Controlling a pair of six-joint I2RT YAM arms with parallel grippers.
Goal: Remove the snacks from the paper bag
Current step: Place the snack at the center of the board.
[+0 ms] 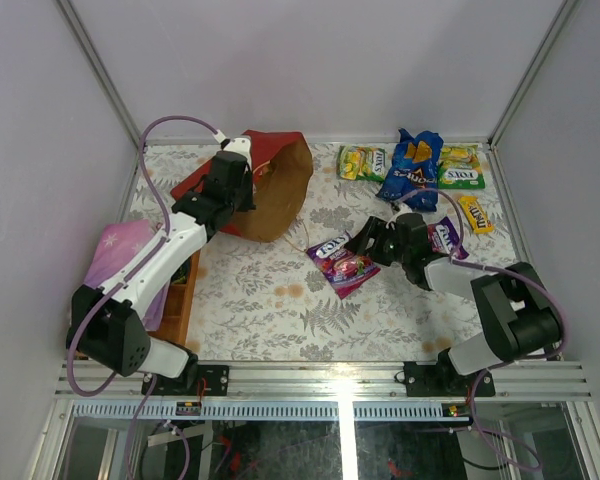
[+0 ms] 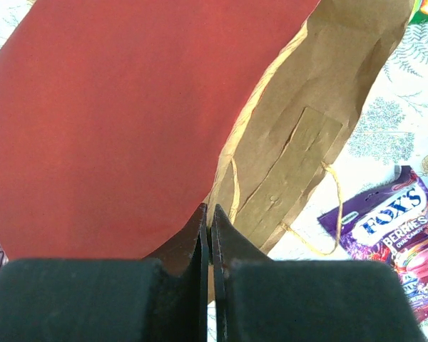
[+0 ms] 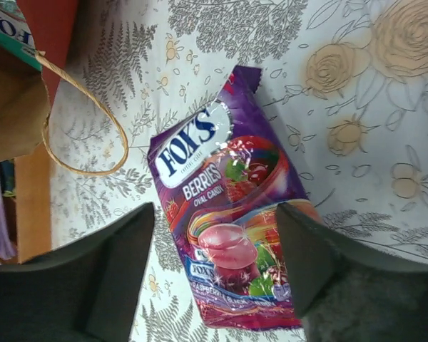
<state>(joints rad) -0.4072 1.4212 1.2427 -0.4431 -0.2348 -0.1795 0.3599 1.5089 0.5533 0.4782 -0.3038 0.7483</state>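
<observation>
Jaws spread, your right gripper [image 3: 214,221] straddles the purple packet [image 3: 225,164], likely light and slippery: take its sides. Left gripper's [image 2: 210,217] jaws pinch the paper bag [image 2: 93,107].

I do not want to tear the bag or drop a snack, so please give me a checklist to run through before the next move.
1. Right hand open: ok, fingers apart over the Fox's Berries packet.
2. Packet out of the red paper bag: ok, flat on the tablecloth.
3. Left hand gripping the bag: ok, shut on its rim.
4. String handle clear of the right hand: ok, lies apart from it.
5. Bag empty: cannot tell, inside mostly hidden.
</observation>
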